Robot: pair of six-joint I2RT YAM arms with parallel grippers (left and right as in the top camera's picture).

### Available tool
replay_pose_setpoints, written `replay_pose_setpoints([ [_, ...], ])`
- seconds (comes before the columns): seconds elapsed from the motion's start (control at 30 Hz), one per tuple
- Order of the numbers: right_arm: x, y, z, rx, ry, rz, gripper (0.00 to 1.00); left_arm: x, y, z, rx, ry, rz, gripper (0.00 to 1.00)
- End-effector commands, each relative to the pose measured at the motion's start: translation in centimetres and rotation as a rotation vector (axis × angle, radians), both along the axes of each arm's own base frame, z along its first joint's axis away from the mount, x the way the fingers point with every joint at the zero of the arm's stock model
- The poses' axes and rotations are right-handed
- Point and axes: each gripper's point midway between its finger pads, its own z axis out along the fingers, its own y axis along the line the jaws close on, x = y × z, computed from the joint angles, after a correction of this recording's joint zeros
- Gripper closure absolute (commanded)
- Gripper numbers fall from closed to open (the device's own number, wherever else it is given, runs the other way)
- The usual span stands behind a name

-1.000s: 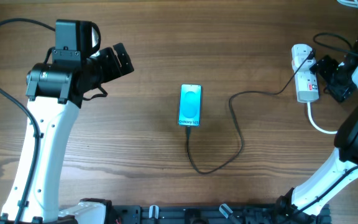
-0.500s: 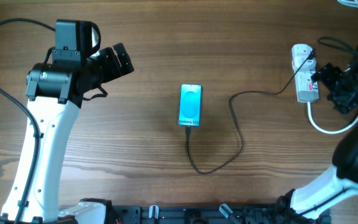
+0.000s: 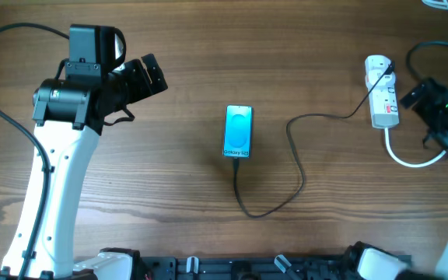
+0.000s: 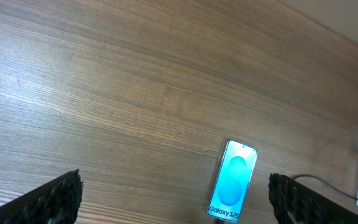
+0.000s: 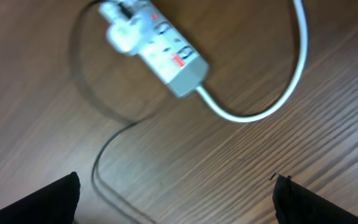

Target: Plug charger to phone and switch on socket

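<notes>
**Desk:** Where is everything sitting?

**Me:** From overhead I have the phone (image 3: 238, 131) lying flat mid-table (image 3: 169, 194), cyan screen up, with its text strip at the end nearest the arm bases. The charger (image 3: 298, 183) meets that end, drops into a slack loop, then climbs off to the socket (image 3: 382, 93) on the right side. I reckon that slack is why nothing tugs the phone askew.

**Desk:** Is the plug seated?

**Me:** It looks joined to the phone, but the tip is too small for me to swear it's fully home.

**Desk:** And the grippers?

**Me:** The left gripper (image 3: 154, 75) hangs well apart from the phone, off to its left and farther up the table. Its jaws are spread wide and it carries nothing. Its wrist camera frames the phone between the fingers. The right gripper (image 3: 430, 117) is just beside the socket, on its outer side, also spread wide and empty. Its wrist view is blurred, but I can make out the strip, a red mark and the thick white cable (image 5: 272, 93) curving away.

**Desk:** Is the switch on?

**Me:** I can't tell from here. My read is that the plugging looks done and the switch is the open question. The strip lies on the right arm's side, so that arm is the one placed to reach it.
</notes>
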Motion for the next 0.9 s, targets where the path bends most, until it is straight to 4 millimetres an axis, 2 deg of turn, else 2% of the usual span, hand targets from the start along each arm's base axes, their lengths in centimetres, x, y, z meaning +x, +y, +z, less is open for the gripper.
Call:
replay_pose_setpoints([
  [0.0,-2.7,2.5,1.5,-0.05,-0.074,0.084,0.0,0.1,0.4,-0.3,0.01,0.006,0.02,0.0],
  [0.13,-5.4,4.3,1.8,-0.061,-0.154,0.1,0.0,0.1,0.4,-0.3,0.01,0.006,0.02,0.0],
  [0.37,-8.6,5.2,1.8,-0.056,-0.251,0.049,0.0,0.1,0.4,-0.3,0.01,0.006,0.02,0.0],
  [0.87,-8.6,5.2,1.7,-0.055,-0.244,0.049,0.0,0.1,0.4,-0.3,0.01,0.006,0.02,0.0],
])
